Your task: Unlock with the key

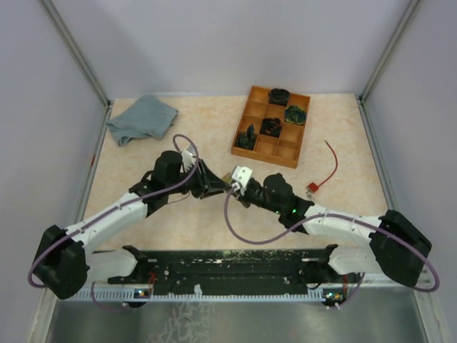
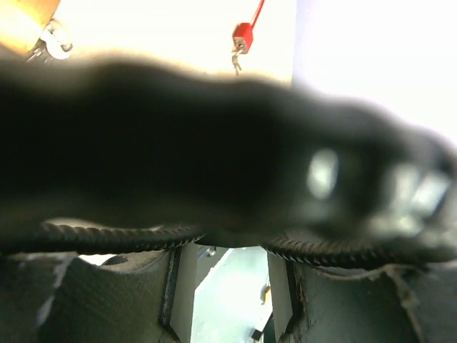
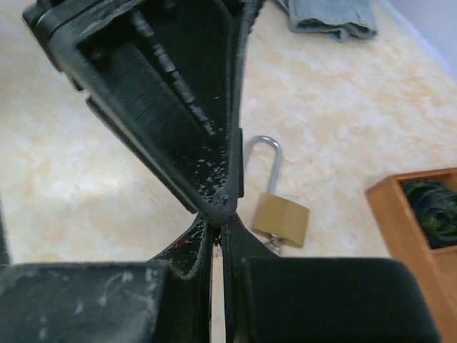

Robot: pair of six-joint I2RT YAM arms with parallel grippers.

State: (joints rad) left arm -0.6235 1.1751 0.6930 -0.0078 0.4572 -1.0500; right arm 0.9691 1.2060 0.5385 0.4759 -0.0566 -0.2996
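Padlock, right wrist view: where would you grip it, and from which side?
The padlock lies flat on the table, so come from above and pinch its brass body across the two side edges; the thin steel loop probably gives less to hold.

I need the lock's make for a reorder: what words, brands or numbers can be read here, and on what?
None can be read. The brass padlock shows a plain face, the wooden tray bears no legible marks, and the left wrist view is mostly blurred.
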